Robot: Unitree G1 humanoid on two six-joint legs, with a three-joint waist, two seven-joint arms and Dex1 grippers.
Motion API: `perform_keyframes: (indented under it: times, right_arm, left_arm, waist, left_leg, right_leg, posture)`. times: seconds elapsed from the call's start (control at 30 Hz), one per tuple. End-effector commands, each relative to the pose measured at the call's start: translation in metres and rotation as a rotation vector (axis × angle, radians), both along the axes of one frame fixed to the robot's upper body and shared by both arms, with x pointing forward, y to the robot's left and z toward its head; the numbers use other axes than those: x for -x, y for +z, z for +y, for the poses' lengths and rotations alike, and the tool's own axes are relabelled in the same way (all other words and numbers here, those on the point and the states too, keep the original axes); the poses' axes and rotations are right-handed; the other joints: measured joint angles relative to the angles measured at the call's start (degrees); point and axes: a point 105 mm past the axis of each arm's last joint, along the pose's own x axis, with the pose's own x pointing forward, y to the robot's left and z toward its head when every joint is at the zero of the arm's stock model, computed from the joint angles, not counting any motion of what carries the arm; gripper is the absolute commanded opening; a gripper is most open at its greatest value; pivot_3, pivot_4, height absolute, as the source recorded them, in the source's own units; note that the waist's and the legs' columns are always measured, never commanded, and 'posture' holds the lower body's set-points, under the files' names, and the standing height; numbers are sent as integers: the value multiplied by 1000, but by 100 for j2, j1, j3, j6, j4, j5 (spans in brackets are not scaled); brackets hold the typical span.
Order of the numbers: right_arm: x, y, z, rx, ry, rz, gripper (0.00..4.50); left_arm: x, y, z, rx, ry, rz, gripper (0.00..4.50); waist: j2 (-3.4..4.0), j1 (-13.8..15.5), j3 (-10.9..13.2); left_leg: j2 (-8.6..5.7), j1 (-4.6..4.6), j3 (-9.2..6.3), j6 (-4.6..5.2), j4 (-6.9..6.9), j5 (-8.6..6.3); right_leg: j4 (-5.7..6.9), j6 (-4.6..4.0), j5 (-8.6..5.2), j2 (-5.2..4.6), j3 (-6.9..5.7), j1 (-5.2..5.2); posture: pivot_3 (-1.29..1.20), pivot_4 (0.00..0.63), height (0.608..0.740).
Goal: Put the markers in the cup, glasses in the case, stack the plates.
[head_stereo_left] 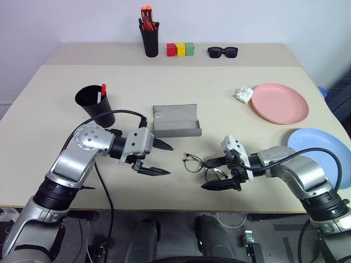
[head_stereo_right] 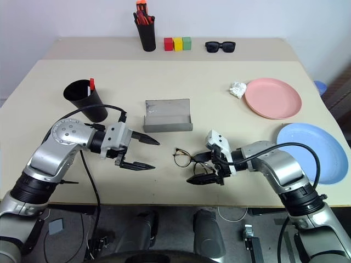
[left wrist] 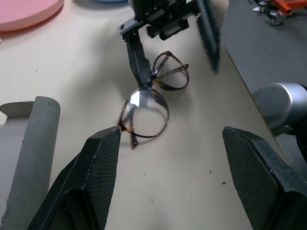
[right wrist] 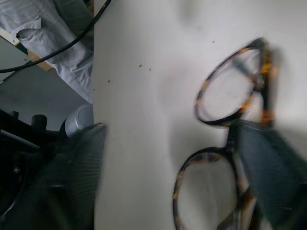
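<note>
Left eye view: glasses (head_stereo_left: 200,166) flat on the table (head_stereo_left: 230,104) near its front edge, just in front of the open grey case (head_stereo_left: 175,121). Right gripper (head_stereo_left: 216,174) at the glasses, fingers spread to either side of the near lens, not clamped. Left gripper (head_stereo_left: 159,158) released and empty, hanging just beside the case, apart from the glasses. Black cup (head_stereo_left: 96,105) upright at the robot's left, red-capped marker (head_stereo_left: 103,91) standing in it. Pink plate (head_stereo_left: 279,103) and blue plate (head_stereo_left: 321,156) side by side at the right, unstacked; crumpled tissue (head_stereo_left: 244,94) touching the pink plate's rim. Pen holder (head_stereo_left: 149,38), coloured blocks (head_stereo_left: 180,49) and sunglasses (head_stereo_left: 222,52) along the far edge.

Left wrist view: own fingers (left wrist: 103,163) wide apart, glasses between and beyond them, one right finger resting on the frame.

Right wrist view: lenses close up, one finger (right wrist: 268,163) over the bridge, the other (right wrist: 79,163) well off to the side.
</note>
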Motion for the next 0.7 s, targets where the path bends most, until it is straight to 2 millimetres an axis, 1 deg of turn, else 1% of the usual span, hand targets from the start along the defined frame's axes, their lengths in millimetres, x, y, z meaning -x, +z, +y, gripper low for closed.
perform_keyframes:
  times: [0.03,0.13,0.17,0.6,0.7]
  right_arm:
    - [-2,6,5,-15,27,-37,2168]
    - [-3,5,5,-18,28,-40,501]
    - [-3,5,5,-17,28,-41,32]
    - [-3,6,1,-9,29,-67,32]
    - [0,5,-2,5,43,-56,32]
  left_arm:
    - [2,5,-2,5,-8,-34,3498]
    - [2,5,-2,7,-3,-36,3498]
    - [2,5,-2,7,-2,-36,3498]
    - [-1,5,-4,16,9,-47,3498]
    - [-1,6,-4,17,6,-49,3498]
  waist:
    - [0,-1,0]
    - [0,-1,0]
    - [0,-1,0]
    - [0,0,0]
    - [0,1,0]
  left_leg:
    - [0,0,0,0,0,0]
    - [0,0,0,0,0,0]
    - [0,0,0,0,0,0]
    - [0,0,0,0,0,0]
    - [0,0,0,0,-1,0]
  right_leg:
    - [0,0,0,0,0,0]
    - [0,0,0,0,0,0]
    - [0,0,0,0,0,0]
    - [-1,0,0,0,0,0]
    - [-1,0,0,0,0,0]
  posture:
    - [0,150,740]
    - [0,150,740]
    - [0,150,740]
    - [0,150,740]
    - [0,150,740]
